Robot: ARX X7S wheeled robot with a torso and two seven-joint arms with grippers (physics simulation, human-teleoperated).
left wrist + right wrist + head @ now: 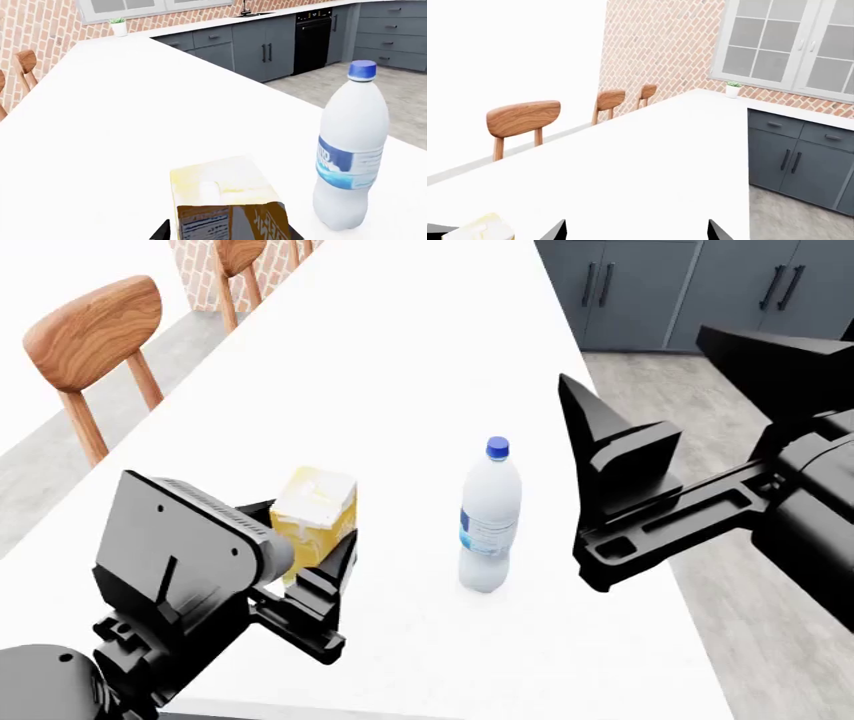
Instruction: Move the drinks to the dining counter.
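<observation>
The yellow juice carton (315, 518) with a white top is held over the white dining counter (400, 360) near its front end. My left gripper (230, 233) brackets the carton (223, 200) low down, one finger against each side, so it is closed on the carton. The clear water bottle (489, 520) with blue cap and label stands upright to the right of the carton, apart from it; it also shows in the left wrist view (350, 155). My right gripper (637, 231) hangs open and empty above the counter, right of the bottle.
Wooden round-backed chairs (94, 332) line the counter's left side. Grey cabinets (641, 280) and grey floor lie to the right. A black oven (312, 40) and a small potted plant (119, 26) sit at the far brick wall. The counter's right edge is close to the bottle.
</observation>
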